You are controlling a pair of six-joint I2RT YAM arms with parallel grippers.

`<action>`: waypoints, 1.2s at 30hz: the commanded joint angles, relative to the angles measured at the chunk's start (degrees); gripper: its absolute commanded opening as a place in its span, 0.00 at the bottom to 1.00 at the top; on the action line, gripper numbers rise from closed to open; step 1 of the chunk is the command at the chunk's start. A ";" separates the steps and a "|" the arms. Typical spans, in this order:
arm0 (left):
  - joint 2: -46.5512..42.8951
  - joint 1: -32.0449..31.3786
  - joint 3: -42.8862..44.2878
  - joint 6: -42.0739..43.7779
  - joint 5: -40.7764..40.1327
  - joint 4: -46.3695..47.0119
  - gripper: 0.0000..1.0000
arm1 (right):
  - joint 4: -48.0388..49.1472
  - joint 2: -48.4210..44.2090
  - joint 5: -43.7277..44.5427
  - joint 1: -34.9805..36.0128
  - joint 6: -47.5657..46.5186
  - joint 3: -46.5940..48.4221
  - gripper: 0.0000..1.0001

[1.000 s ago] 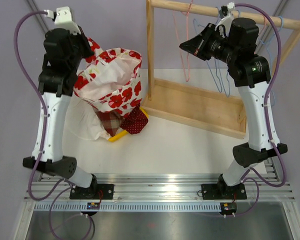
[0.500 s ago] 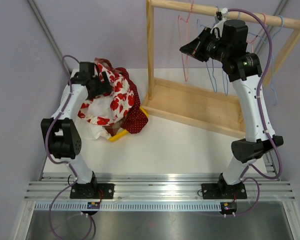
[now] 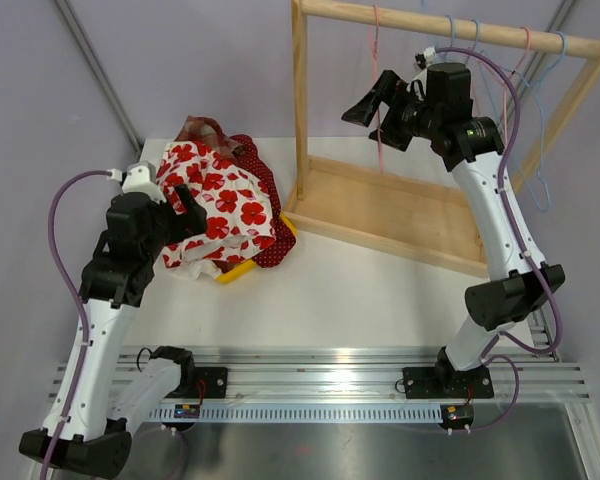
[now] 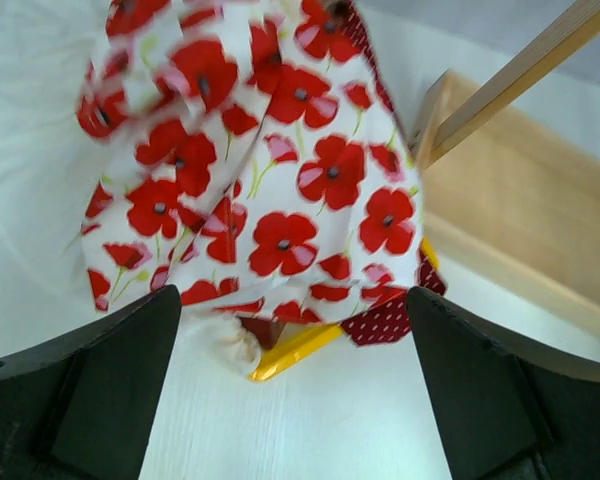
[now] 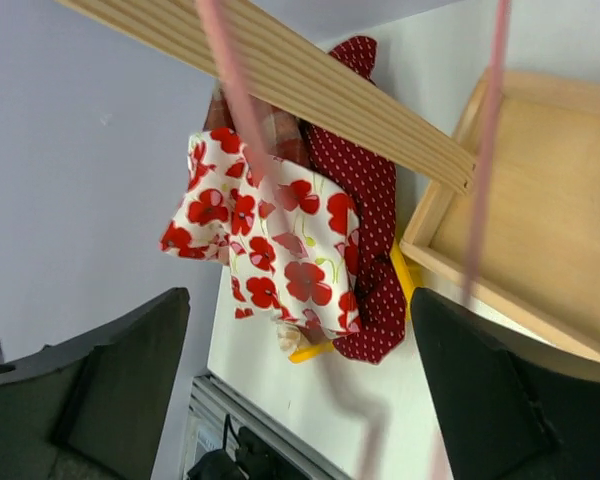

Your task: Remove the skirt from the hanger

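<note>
Now, the poppy-print skirt (image 3: 215,205) lies heaped on the white table (image 3: 380,290).
Lilac walls behind; it sits left of the wooden rack (image 3: 400,215); left gripper (image 4: 295,335) and right gripper (image 5: 300,370) gape wide, holding nothing; only the top and right wrist views catch the pink hanger (image 3: 380,155).
</note>
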 commanded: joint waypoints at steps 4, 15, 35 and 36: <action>-3.72 -0.11 -9.56 1.00 -2.31 -3.81 0.99 | 5.17 -13.03 -1.29 0.14 2.12 -6.44 0.99; -7.07 -0.19 -14.94 0.56 -1.78 -0.73 0.99 | 22.04 -36.95 0.12 7.61 16.96 -15.69 1.00; -5.39 -0.37 -14.67 0.91 0.59 0.33 0.99 | 24.66 -38.71 6.27 7.61 21.71 -12.86 0.99; -5.74 -0.37 -14.50 0.91 0.94 0.33 0.99 | 25.55 -38.54 5.05 7.52 22.33 -13.65 1.00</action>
